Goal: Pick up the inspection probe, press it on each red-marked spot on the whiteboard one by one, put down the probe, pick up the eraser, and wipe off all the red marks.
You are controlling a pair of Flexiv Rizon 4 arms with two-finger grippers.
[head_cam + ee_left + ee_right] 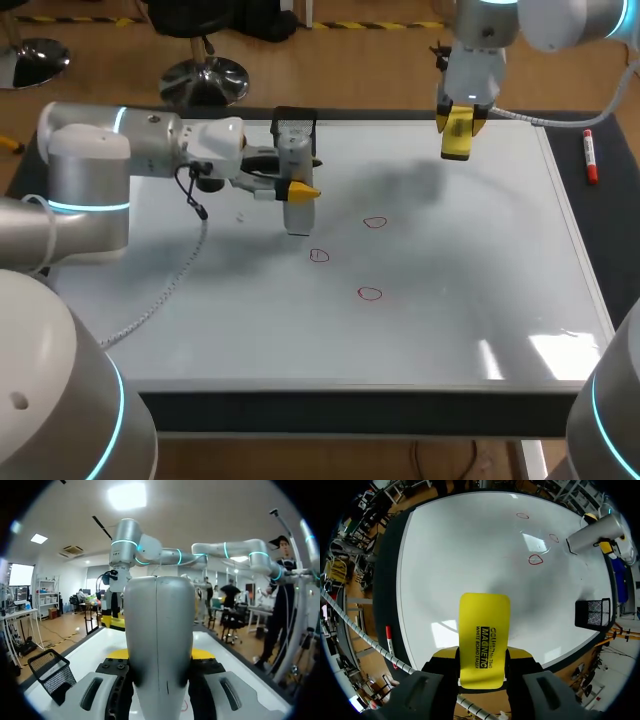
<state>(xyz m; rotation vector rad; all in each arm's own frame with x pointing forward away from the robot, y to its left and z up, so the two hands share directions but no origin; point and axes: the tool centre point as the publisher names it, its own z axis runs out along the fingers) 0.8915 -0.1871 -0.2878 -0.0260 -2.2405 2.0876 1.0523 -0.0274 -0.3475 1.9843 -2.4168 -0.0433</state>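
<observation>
My left gripper (300,189) is shut on the grey inspection probe (293,180), held upright above the whiteboard (480,260) just up-left of three red-marked spots (374,222) (319,256) (370,293). In the left wrist view the probe (159,645) stands between the yellow-tipped fingers and hides the board ahead. My right gripper (459,124) hangs over the board's far edge, shut on the yellow eraser (456,135). In the right wrist view the eraser (483,639) sits between the fingers, with the red marks (535,559) and the probe (592,532) beyond it.
A black mesh basket (294,124) stands at the board's far edge behind the probe; it also shows in the wrist views (51,672) (593,611). A red marker (590,157) lies on the dark table right of the board. A white cable (170,285) trails across the board's left part.
</observation>
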